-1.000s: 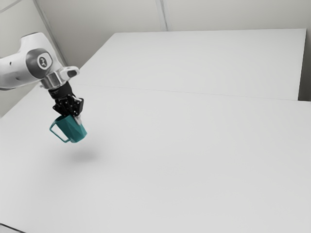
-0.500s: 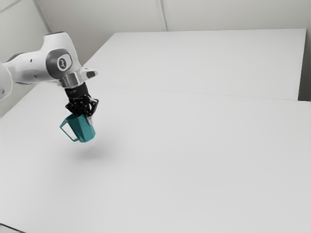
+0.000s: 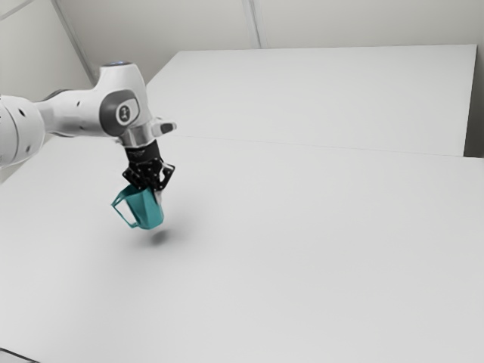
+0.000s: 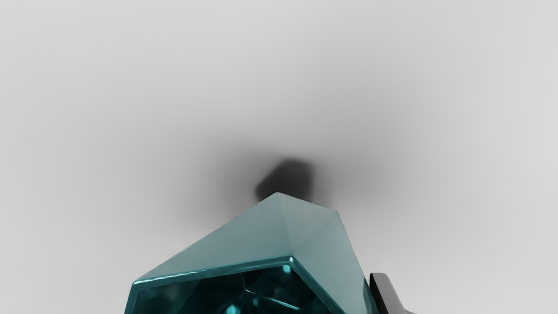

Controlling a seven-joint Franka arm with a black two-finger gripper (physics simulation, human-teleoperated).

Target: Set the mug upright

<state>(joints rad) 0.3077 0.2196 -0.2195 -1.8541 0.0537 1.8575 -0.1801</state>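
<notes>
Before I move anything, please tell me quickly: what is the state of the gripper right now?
Gripper: closed on the teal faceted mug, holding it tilted, just above the table.

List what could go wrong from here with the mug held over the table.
Early release: the mug hangs above the table, its shadow apart from it, so it could drop and topple.
Tilted landing: it leans, so one base edge may touch first and twist it in the fingers.
</notes>
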